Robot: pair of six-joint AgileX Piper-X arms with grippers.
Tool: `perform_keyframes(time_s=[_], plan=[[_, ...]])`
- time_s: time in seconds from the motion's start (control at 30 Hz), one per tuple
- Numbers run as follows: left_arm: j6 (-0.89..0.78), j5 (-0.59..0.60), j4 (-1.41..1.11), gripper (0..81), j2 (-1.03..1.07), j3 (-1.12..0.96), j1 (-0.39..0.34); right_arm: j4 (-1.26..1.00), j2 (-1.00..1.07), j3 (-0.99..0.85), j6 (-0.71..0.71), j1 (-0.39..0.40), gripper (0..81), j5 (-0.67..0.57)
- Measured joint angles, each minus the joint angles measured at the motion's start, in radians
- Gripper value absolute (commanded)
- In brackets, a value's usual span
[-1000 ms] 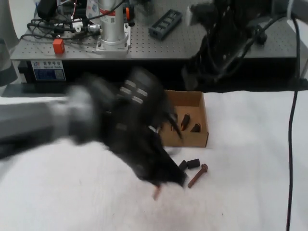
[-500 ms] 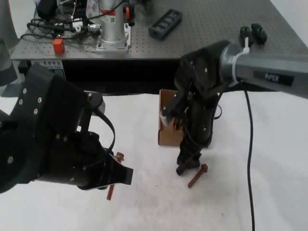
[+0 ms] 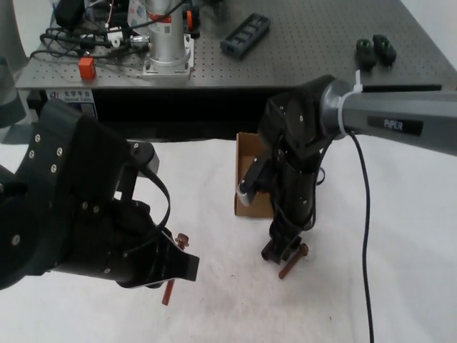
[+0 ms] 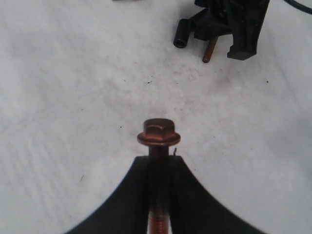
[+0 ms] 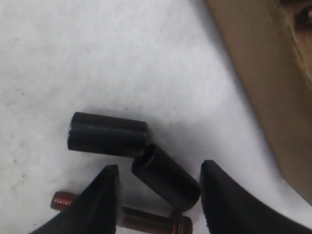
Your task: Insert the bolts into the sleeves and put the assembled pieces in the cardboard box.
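My left gripper is shut on a copper bolt just above the white cloth, low and left of centre. In the left wrist view the bolt stands out past the gripper, hex head foremost. My right gripper points down in front of the cardboard box. Its fingers are open and straddle one black sleeve. A second sleeve lies touching the first. Another bolt lies on the cloth under the fingertips, and it is the bolt beside the right gripper.
The box wall is close beside the right gripper. A black cable runs over the white cloth on the right. Behind stands a perforated metal bench with a silver post, an orange block and a black tray.
A second ago one arm was a blur in front of the box. Since half a second ago the left gripper has shifted the bolt slightly down and right, and the right gripper has dropped over the sleeves.
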Motion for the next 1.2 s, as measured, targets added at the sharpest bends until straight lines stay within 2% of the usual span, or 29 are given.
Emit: perform_keyframes(time_s=[0.1, 0.17, 0.3, 0.33, 0.53, 0.67, 0.7, 0.77, 0.8, 0.83, 0.87, 0.93, 1.03, 1.07, 1.2], plan=[[0.0, 0.0, -0.001, 0.6, 0.0, 0.0, 0.0, 0.0, 0.012, 0.0, -0.003, 0.0, 34.2, -0.001], [0.0, 0.0, 0.001, 0.6, 0.0, 0.0, 0.0, 0.0, 0.012, 0.0, -0.003, 0.0, 26.2, -0.001], [0.0, 0.0, 0.002, 0.6, 0.0, 0.0, 0.0, 0.004, 0.012, 0.0, -0.003, 0.0, 4.1, -0.003], [0.0, 0.0, 0.002, 0.6, 0.0, 0.0, 0.0, 0.004, 0.012, 0.0, -0.003, 0.0, 1.3, -0.003], [0.0, 0.058, -0.005, 0.6, 0.0, 0.0, 0.0, -0.001, 0.012, 0.0, 0.029, -0.003, 1.1, 0.017], [0.0, 0.225, -0.135, 0.6, 0.0, 0.001, 0.0, -0.015, -0.002, 0.0, 0.068, -0.021, 1.1, -0.021], [-0.01, 0.279, -0.215, 0.6, 0.0, 0.001, 0.003, -0.021, -0.015, 0.004, 0.081, -0.033, 1.1, -0.052], [-0.027, 0.309, -0.26, 0.6, 0.0, 0.001, 0.008, -0.029, -0.099, 0.032, 0.131, -0.081, 1.1, -0.172], [-0.069, 0.361, -0.366, 0.6, 0.0, 0.006, 0.02, -0.042, -0.19, 0.076, 0.184, -0.114, 1.1, -0.279], [-0.098, 0.388, -0.432, 0.6, 0.0, 0.012, 0.027, -0.056, -0.249, 0.11, 0.21, -0.133, 1.1, -0.335], [-0.131, 0.414, -0.509, 0.6, 0.0, 0.022, 0.034, -0.104, -0.386, 0.203, 0.259, -0.165, 1.1, -0.441], [-0.169, 0.437, -0.573, 0.6, 0.0, 0.033, 0.038, -0.179, -0.529, 0.339, 0.323, -0.187, 1.1, -0.537], [-0.248, 0.473, -0.728, 0.6, 0.006, 0.062, 0.044, -0.323, -0.713, 0.54, 0.432, -0.18, 1.1, -0.651], [-0.282, 0.488, -0.788, 0.6, 0.013, 0.072, 0.044, -0.323, -0.724, 0.553, 0.44, -0.18, 1.1, -0.658], [-0.389, 0.55, -0.958, 0.6, 0.06, 0.087, 0.044, -0.545, -0.878, 0.778, 0.615, -0.107, 1.1, -0.78]])
